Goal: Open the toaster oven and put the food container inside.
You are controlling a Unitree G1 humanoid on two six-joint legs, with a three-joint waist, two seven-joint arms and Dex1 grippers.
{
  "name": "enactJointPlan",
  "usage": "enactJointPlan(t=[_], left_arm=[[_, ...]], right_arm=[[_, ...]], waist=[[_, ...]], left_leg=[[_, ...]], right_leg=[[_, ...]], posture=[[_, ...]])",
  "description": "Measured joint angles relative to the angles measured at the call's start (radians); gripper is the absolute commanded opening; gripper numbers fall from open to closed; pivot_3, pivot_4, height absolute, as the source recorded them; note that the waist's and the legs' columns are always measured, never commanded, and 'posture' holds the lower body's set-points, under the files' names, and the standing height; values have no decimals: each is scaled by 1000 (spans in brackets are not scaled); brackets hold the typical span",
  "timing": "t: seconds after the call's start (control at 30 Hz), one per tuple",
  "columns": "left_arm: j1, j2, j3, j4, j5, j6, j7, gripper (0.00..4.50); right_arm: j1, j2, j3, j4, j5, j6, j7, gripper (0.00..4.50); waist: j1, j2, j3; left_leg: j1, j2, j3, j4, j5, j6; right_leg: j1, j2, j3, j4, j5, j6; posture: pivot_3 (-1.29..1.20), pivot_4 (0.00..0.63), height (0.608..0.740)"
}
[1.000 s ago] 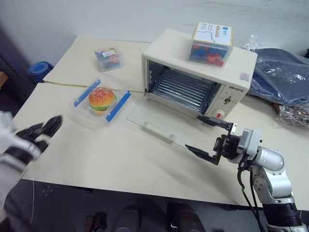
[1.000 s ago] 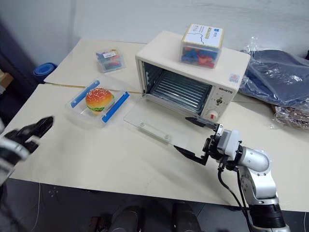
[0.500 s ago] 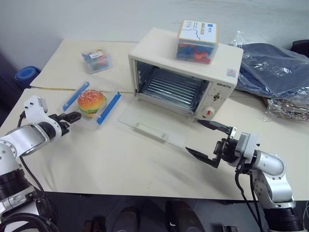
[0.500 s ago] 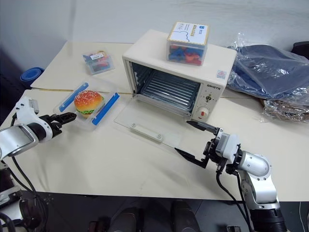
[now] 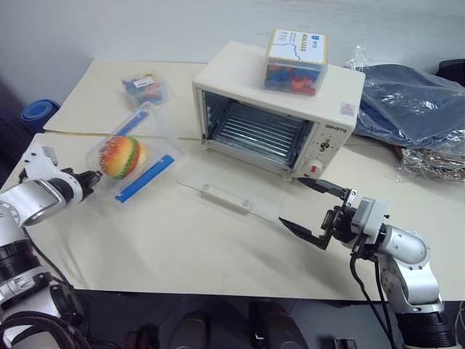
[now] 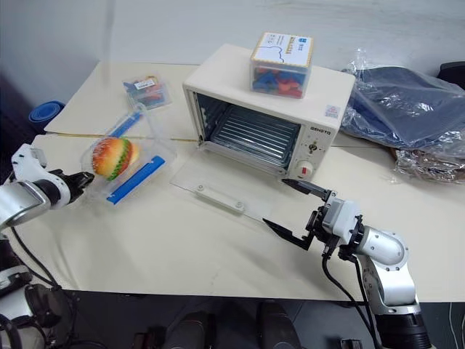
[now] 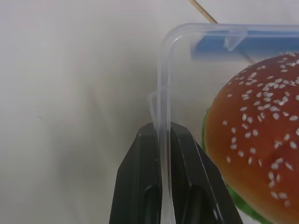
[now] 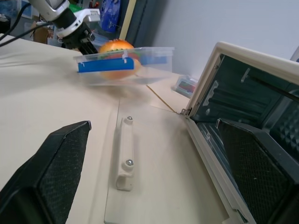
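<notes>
Oven door's down, left gripper [image 7: 163, 154] pinching the food container [image 5: 131, 160] rim, box tilted up off the surface [image 5: 182, 240] left of the toaster oven [image 5: 280, 109] (right gripper [image 5: 320, 211] spread, idle); next: carry it level onto the rack.

Cream-topped table [image 5: 182, 240] standing against a plain pale wall [image 5: 145, 29], with a seam where two tabletop sections meet. Dark floor [image 5: 218, 320] below the near edge; a blue round object [image 5: 36, 114] lies beside the table's far left corner.
</notes>
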Motion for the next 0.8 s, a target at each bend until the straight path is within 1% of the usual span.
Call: enactJointPlan(t=[0.03,0.13,0.2,0.3,0.37,0.5,0.7,0.8], left_arm=[[-8,61,-31,0,18,18,-63,24],[-67,144,-105,-6,42,50,-206,24],[-111,177,-193,-17,69,66,-297,24],[-198,186,-343,-46,113,86,-423,24],[-279,156,-434,-58,149,90,-488,24],[-409,34,-571,-61,209,88,-584,24],[-517,-120,-755,-10,350,19,-695,24],[-550,-164,-794,47,425,-31,-736,24]], right_arm=[[0,0,-1,5,0,0,0,4500],[1,-2,-3,8,-2,0,-1,4500],[14,-14,-11,9,-5,-3,-1,4500],[62,-35,-42,12,-11,-11,-2,4500],[103,-49,-63,16,-17,-20,-4,4500],[135,-52,-83,17,-29,-18,-30,4500],[197,-52,-85,-64,-33,8,-92,4500],[220,-52,-86,-114,-33,27,-126,4500]], waist=[[1,0,0],[11,0,0],[22,0,0],[36,0,0],[41,0,0],[41,0,0],[23,0,0],[22,0,0]], left_leg=[[-1,0,-1,0,0,0],[-1,-1,-2,0,0,0],[-1,-2,-2,0,0,1],[-5,-2,-4,0,0,1],[-8,-2,-4,1,0,2],[-9,-2,-3,2,1,2],[-8,-1,-1,2,1,1],[-8,-1,0,2,2,1]], right_leg=[[0,0,0,0,0,0],[1,-2,-2,-1,0,-1],[1,-3,-2,-1,0,-1],[0,-3,-3,-4,0,-1],[-2,-3,-3,-4,0,0],[-2,-2,-3,-4,0,0],[-4,0,-1,1,0,1],[-5,1,0,1,0,0]], posture=[[0,150,740],[0,150,740],[0,150,740],[0,150,740],[0,150,740],[0,150,740],[0,150,740],[0,150,740]])
